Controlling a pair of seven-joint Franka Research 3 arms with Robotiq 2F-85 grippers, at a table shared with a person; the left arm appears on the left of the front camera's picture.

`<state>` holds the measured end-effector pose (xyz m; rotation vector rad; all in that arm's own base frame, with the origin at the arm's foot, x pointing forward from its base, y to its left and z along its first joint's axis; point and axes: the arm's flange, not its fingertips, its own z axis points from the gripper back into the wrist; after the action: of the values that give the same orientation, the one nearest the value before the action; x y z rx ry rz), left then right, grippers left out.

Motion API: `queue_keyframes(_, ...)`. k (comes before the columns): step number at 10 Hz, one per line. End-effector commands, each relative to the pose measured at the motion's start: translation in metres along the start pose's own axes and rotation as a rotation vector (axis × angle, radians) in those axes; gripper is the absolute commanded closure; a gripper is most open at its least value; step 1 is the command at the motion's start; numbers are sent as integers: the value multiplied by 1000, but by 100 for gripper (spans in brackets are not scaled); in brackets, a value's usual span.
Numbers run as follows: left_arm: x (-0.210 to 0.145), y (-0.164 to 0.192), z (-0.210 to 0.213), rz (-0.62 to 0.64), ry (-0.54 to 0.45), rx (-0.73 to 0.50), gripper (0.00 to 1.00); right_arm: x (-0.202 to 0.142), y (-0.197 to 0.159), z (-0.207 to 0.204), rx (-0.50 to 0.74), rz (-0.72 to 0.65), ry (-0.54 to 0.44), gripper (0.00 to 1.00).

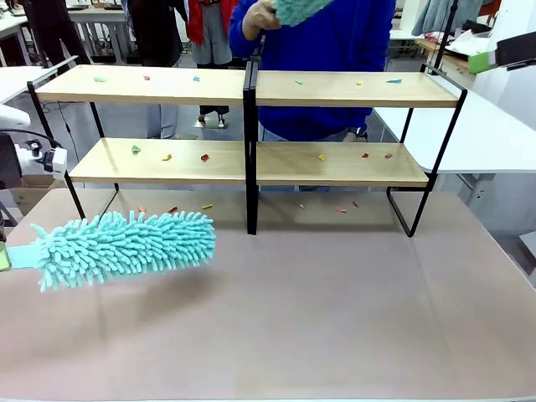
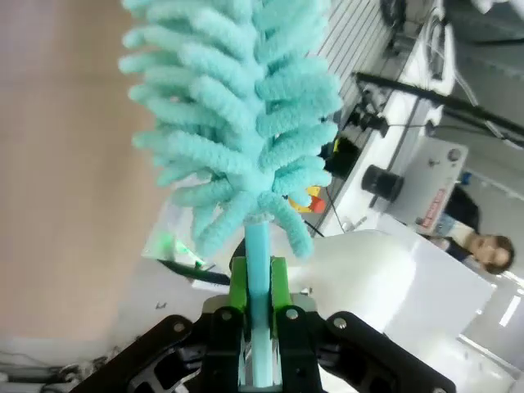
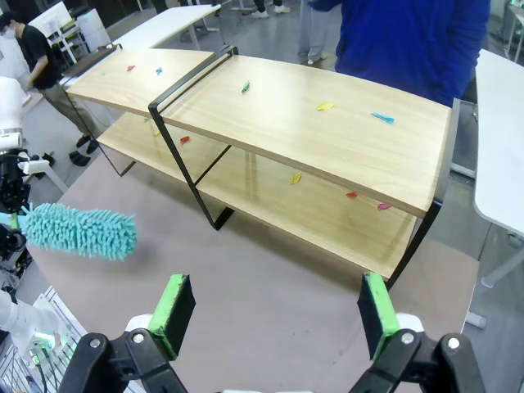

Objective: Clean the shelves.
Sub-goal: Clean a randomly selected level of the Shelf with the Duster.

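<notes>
The shelves are stood along the far side of the tabletop. A fluffy turquoise duster is held level, low over the tabletop, its handle pinched by the left end effector, apparently ready for sweeping. The right end effector is held high, spread and empty. Coloured scraps are dotted over both boards.

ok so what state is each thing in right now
teal fluffy microfibre duster: held over the table
left gripper: shut on the duster's handle
right gripper: open, holding nothing
two-tier wooden shelves: upright, small coloured scraps on both boards
person's teal duster: held up in a hand, off the shelves
</notes>
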<state>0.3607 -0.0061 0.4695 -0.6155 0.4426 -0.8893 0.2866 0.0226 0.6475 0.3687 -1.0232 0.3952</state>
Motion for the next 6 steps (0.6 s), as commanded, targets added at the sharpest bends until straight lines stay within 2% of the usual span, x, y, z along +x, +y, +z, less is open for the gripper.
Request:
queue_keyframes(1,-21,-24,8,-100,51,46,88,0,-1,1,3,-3,-3,0)
queue_keyframes(2,-21,-24,8,-100,51,46,88,0,-1,1,3,-3,-3,0)
queue_keyframes(3,-3,-7,2,-22,13,14,88,0,-1,1,3,-3,-3,0)
queue_keyframes(5,13,4,-16,15,18,-24,88,0,-1,1,3,-3,-3,0)
queue_keyframes(6,21,9,-21,128,-63,1,88,0,-1,1,3,-3,-3,0)
